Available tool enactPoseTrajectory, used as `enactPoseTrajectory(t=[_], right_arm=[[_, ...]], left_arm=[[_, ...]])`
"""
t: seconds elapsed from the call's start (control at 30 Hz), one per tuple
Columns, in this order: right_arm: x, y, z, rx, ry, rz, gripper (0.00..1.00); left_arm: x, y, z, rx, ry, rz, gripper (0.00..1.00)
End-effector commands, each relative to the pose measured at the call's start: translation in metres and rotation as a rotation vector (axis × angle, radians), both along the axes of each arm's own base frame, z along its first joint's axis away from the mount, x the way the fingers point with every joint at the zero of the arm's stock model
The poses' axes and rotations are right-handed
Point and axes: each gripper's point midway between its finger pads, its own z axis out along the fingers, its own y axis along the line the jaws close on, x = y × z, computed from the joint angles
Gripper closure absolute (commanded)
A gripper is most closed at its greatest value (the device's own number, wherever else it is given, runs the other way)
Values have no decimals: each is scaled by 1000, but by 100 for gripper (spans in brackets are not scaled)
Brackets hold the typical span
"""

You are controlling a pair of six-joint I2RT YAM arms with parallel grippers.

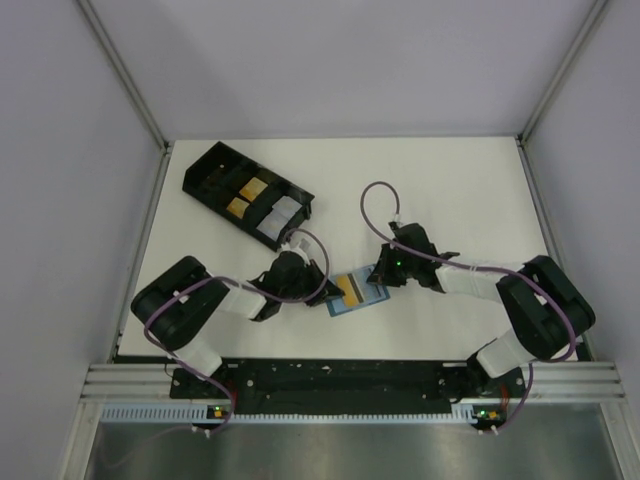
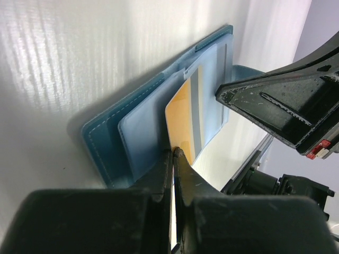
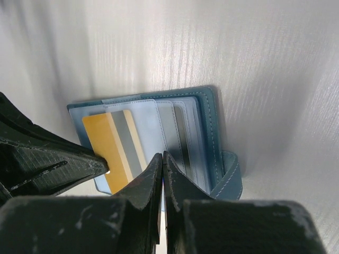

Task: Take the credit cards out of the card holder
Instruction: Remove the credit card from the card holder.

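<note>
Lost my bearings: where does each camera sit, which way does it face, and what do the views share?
Top external: above and behind the bases, looking down on the table; both arms show, left gripper and right gripper meeting at the card holder.
Left wrist: looks along its own shut fingers at the yellow card; right gripper opposite.
Right wrist: faces the opposite way, over its own shut fingers.
Shared: card holder and card.

Blue card holder (image 3: 208,132), yellow grey-striped card (image 3: 103,143)
</note>
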Motion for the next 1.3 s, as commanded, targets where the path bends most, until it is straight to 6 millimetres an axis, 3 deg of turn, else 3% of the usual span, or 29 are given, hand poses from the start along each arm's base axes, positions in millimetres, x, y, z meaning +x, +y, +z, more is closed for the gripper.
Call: enactPoseTrajectory(t=[0.0, 0.37, 0.53, 0.67, 0.77, 0.87, 1.0, 1.13, 1.27], right_arm=[[-22, -48, -44, -208, 136, -71, 100], [-18, -46, -37, -190, 114, -62, 100], [-9, -36, -14, -140, 38, -23, 100], [1, -25, 26, -76, -68, 26, 91], [3, -17, 64, -18, -148, 67, 76], [2, -8, 105, 47, -220, 112, 55], [-7, 4, 159, 121, -376, 265, 41], [-22, 4, 201, 82, -542, 436, 34], [-35, 6, 238, 70, -749, 590, 39]], left_arm=[[-10, 17, -12, 45, 31, 7, 100], [-18, 45, 3, 98, -49, -4, 100], [-18, 49, 25, 87, -146, -28, 100], [-14, 47, 49, 67, -254, -66, 100], [-8, 46, 73, 95, -392, -113, 100], [-3, 45, 99, 141, -551, -198, 100], [-3, 43, 137, 204, -775, -340, 100], [0, 50, 174, 313, -986, -414, 100], [-5, 54, 200, 361, -1109, -455, 100]])
